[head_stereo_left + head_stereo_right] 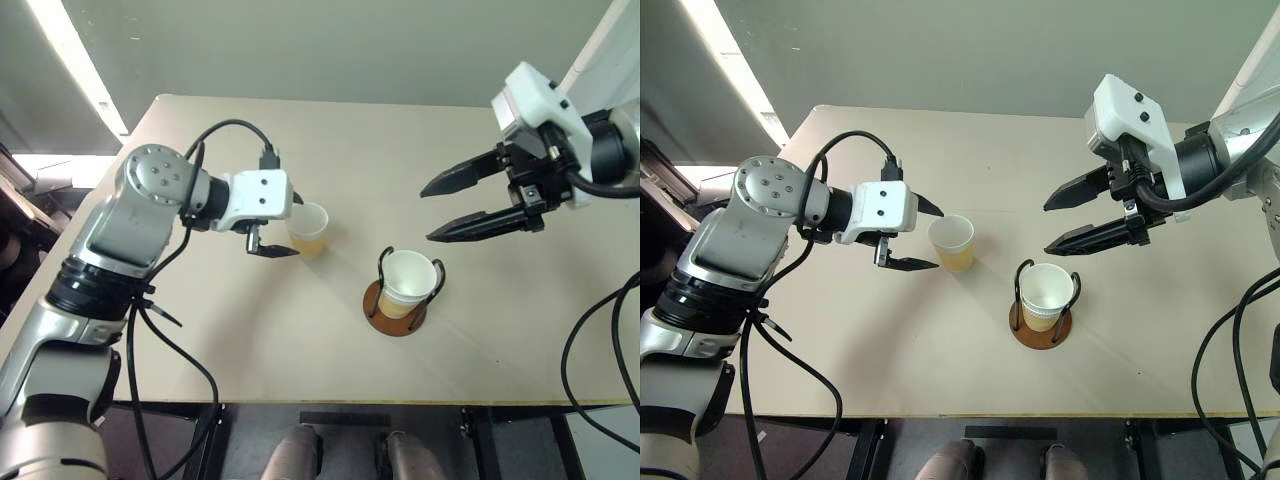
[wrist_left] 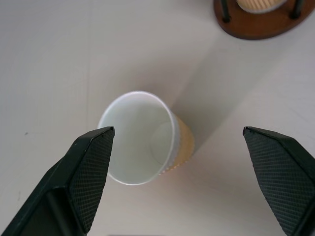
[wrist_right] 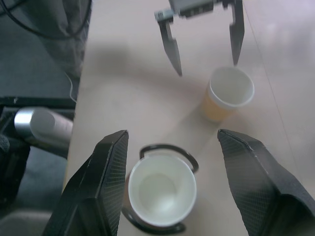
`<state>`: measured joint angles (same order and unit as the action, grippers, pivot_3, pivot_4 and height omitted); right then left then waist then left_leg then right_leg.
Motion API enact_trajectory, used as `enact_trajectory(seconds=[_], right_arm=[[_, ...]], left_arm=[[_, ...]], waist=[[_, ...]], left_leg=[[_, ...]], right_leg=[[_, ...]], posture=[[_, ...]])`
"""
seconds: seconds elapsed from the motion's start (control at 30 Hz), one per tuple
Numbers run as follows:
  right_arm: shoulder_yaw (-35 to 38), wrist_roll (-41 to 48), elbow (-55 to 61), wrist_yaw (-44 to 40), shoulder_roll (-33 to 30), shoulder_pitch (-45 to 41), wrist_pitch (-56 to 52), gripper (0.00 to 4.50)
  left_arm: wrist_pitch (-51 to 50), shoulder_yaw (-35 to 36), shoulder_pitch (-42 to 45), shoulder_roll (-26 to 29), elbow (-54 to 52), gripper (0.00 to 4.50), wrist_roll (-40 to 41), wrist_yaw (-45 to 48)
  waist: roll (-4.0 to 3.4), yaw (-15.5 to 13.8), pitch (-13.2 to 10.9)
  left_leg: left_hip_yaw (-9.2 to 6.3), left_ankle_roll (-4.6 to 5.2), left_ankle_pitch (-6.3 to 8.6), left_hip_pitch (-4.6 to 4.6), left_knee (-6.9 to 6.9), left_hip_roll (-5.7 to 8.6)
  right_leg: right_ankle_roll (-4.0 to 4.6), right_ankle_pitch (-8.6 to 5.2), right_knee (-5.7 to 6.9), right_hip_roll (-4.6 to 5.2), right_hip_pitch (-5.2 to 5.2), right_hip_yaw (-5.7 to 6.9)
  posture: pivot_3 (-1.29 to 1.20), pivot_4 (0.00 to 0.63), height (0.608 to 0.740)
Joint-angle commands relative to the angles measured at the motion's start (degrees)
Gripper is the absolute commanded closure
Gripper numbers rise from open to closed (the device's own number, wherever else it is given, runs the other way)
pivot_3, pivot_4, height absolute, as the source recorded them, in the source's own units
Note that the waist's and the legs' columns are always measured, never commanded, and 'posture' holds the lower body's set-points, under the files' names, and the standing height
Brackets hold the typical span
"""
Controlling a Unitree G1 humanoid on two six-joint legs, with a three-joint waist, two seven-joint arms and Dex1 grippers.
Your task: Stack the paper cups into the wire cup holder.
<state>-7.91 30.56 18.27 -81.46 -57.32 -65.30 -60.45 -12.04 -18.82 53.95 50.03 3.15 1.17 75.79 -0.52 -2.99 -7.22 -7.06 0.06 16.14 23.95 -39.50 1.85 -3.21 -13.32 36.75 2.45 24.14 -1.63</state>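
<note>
On the beige counter (image 1: 300,360), a tan-yellow tapered paper cup (image 1: 953,243) is seen upright just ahead of the wide-open left gripper (image 1: 925,236); the empty, spread right gripper (image 1: 1076,216) is held above the cup-filled wire cup holder (image 1: 1042,302).

Two paper cup positions can be counted: one loose paper cup (image 1: 953,242) at the centre of the frame, and one cup (image 1: 1046,295) seated lower right of centre; whether that one is a nested stack cannot be told. One wire cup holder (image 1: 1040,326). Two grippers.
</note>
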Motion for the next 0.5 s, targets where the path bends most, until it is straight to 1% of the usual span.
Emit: enact_trajectory(seconds=[0.03,0.23,0.5], right_arm=[[3.6,3.0,2.0,2.4,-0.4,0.1,-1.3,1.54],[4.1,5.8,3.0,4.9,-1.3,0.4,-2.8,1.54],[5.6,8.9,3.5,7.1,-1.7,1.2,-3.0,1.54]], left_arm=[[3.5,-0.7,2.8,-1.3,2.3,0.00,-3.2,-0.2],[8.1,-2.4,4.9,-3.9,7.6,0.00,-7.9,-0.6],[10.3,-3.3,5.6,-6.5,10.9,0.00,-11.0,0.4]], waist=[[0.01,-0.1,0.0],[0.00,-0.1,0.0],[0.01,-0.1,0.0]], left_leg=[[0.00,0.00,0.00,0.00,0.00,0.01],[0.00,0.00,0.00,0.00,0.03,0.01],[0.00,0.00,0.00,0.04,0.07,0.01]], right_leg=[[0.00,0.00,-0.01,0.00,0.00,0.00],[-0.01,0.01,0.01,0.02,0.02,0.00],[-0.01,0.01,-0.01,0.02,0.05,0.00]], posture=[[0.00,0.150,0.740],[0.00,0.150,0.740],[0.00,0.150,0.740]])
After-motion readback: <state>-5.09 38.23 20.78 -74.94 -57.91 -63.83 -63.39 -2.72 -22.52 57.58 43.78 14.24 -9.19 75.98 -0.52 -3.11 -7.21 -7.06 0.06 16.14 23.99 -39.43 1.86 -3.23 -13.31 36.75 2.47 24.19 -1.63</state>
